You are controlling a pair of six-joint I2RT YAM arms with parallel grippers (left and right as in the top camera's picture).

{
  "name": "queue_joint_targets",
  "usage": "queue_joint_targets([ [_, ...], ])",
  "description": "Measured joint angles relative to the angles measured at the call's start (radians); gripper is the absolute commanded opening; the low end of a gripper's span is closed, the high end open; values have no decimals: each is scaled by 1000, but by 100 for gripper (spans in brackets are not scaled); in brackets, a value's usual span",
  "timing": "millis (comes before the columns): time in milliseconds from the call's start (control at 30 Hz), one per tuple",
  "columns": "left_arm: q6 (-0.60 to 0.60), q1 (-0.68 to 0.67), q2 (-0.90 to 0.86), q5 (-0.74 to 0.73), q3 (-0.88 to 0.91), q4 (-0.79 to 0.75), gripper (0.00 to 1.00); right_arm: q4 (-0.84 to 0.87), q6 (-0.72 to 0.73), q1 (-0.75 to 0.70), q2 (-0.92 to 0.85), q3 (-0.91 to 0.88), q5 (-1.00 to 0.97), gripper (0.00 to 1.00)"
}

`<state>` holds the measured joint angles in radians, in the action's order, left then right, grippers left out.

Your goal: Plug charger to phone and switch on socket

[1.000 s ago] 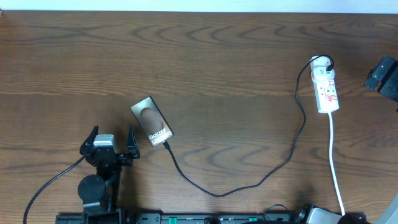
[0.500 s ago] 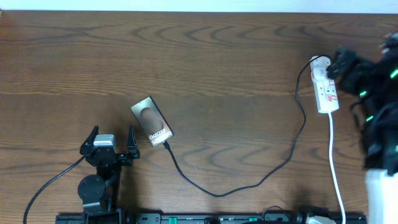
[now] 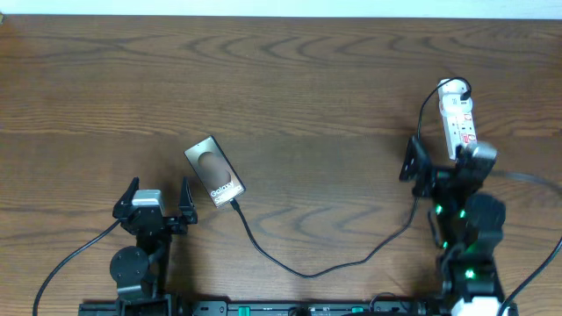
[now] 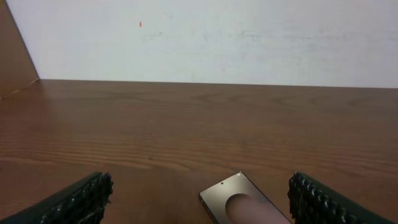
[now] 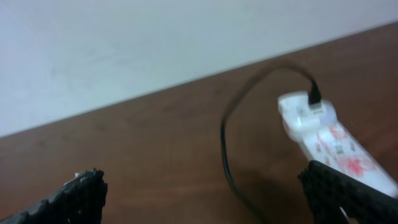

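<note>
The phone (image 3: 215, 171) lies flat at centre left, its far end also showing in the left wrist view (image 4: 245, 202). The charger's thin black cable (image 3: 307, 273) runs from the phone's near end in a loop up to the far end of the white socket (image 3: 457, 110). My left gripper (image 3: 158, 185) is open and empty, just left of and nearer than the phone; it shows in the left wrist view (image 4: 198, 194). My right gripper (image 3: 443, 160) is open and empty at the socket's near end, covering it. The right wrist view (image 5: 202, 194) shows the socket (image 5: 329, 142) and cable (image 5: 226, 152) ahead.
The table's far edge meets a white wall (image 4: 205, 37). The right arm's body (image 3: 470, 237) stands over the socket's white cord and hides most of it. Thick black arm cables (image 3: 61, 263) lie at the front left.
My right arm has swung in from the right edge of the table and now sits below the socket, gripper open at its near end. The left arm, phone and charger cable have not moved.
</note>
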<state>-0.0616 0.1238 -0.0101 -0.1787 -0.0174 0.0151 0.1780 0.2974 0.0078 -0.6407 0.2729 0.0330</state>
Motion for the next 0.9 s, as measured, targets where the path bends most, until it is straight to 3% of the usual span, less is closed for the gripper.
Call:
queue_joint_targets([
  [233,0,0,0,1,0,0,92,-2,6,0,291,-244,-11,99],
  [467,-1,0,0,1,0,1,92,-241,3,0,556,-266,-50,99],
  [533,-3,0,0,1,0,0,92,-241,-14,0,606,-266,-56,99],
  [900,-3,0,0,2,0,0,92,-246,-172,0,628,-266,-68,99],
])
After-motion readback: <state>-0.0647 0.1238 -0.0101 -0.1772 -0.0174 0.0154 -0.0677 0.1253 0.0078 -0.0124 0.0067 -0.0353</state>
